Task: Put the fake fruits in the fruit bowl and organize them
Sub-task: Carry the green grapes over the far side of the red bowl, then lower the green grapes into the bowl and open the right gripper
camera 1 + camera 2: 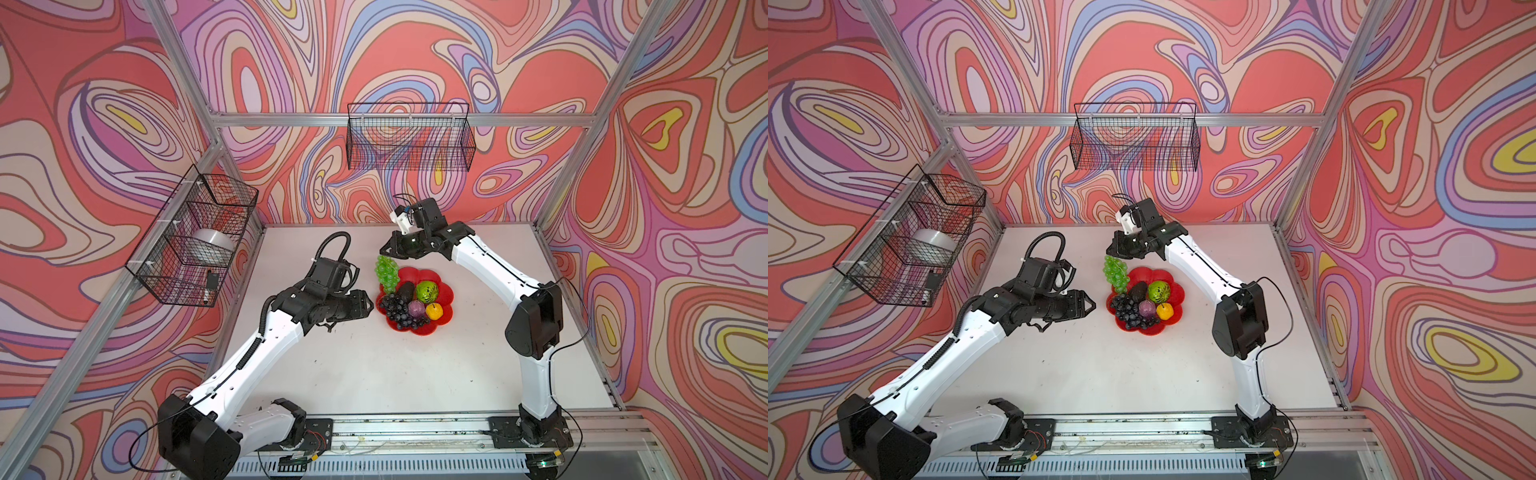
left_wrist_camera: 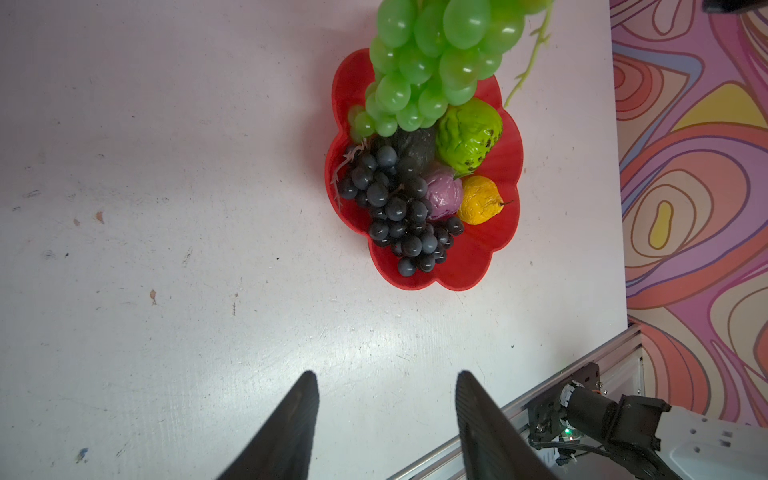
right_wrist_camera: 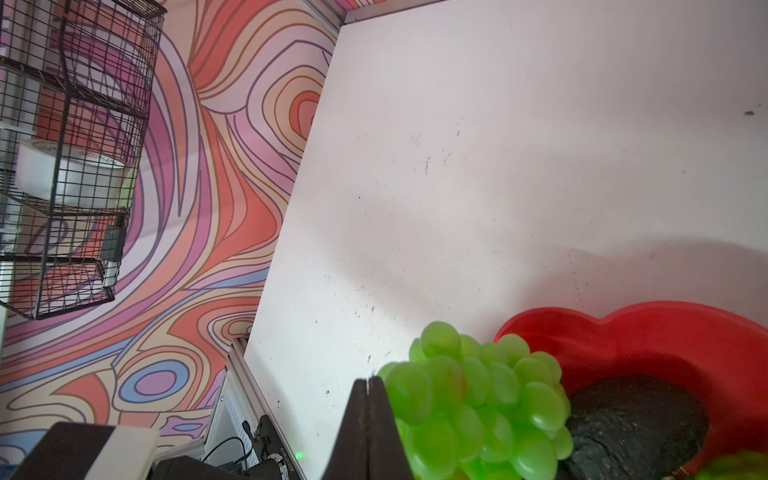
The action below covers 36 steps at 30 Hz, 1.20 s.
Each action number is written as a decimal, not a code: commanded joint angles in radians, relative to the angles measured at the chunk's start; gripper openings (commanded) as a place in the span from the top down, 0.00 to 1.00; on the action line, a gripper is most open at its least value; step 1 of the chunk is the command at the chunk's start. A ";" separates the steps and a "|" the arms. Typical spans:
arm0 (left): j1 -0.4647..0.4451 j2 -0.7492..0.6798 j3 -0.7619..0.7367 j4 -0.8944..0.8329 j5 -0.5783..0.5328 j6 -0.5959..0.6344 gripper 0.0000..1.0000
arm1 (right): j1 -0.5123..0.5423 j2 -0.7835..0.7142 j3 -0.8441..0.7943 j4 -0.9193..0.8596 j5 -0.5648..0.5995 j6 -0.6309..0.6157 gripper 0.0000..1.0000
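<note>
The red scalloped fruit bowl (image 1: 445, 296) (image 2: 469, 266) holds a dark purple grape bunch (image 1: 397, 309), a blackish avocado (image 1: 406, 291), a lumpy lime-green fruit (image 1: 427, 291), a purple ball (image 1: 417, 308) and a yellow-orange fruit (image 1: 434, 311). The green grape bunch (image 1: 386, 274) (image 3: 478, 407) hangs in the air above the bowl's back-left rim. My right gripper (image 1: 384, 250) (image 3: 368, 380) is shut above the bunch, holding it by its thin top. My left gripper (image 1: 371, 305) (image 2: 384, 374) is open and empty, left of the bowl.
A black wire basket (image 1: 409, 137) hangs on the back wall. Another wire basket (image 1: 195, 241) on the left wall holds a tape roll (image 3: 66, 170). The white table (image 1: 374, 374) ends at the metal rail (image 1: 415, 428) in front.
</note>
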 commanded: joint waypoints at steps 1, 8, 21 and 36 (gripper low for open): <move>0.002 -0.019 -0.010 -0.023 -0.015 -0.010 0.43 | 0.010 -0.006 -0.028 0.056 -0.027 0.027 1.00; 0.002 -0.022 -0.007 -0.022 -0.014 -0.008 0.43 | 0.020 0.007 -0.031 0.078 -0.042 0.047 1.00; 0.002 -0.026 -0.026 -0.011 -0.011 -0.022 0.43 | 0.008 0.027 -0.062 0.078 -0.022 -0.007 1.00; 0.002 0.005 -0.007 -0.011 -0.011 -0.027 0.43 | -0.080 0.056 -0.110 0.132 -0.005 -0.030 1.00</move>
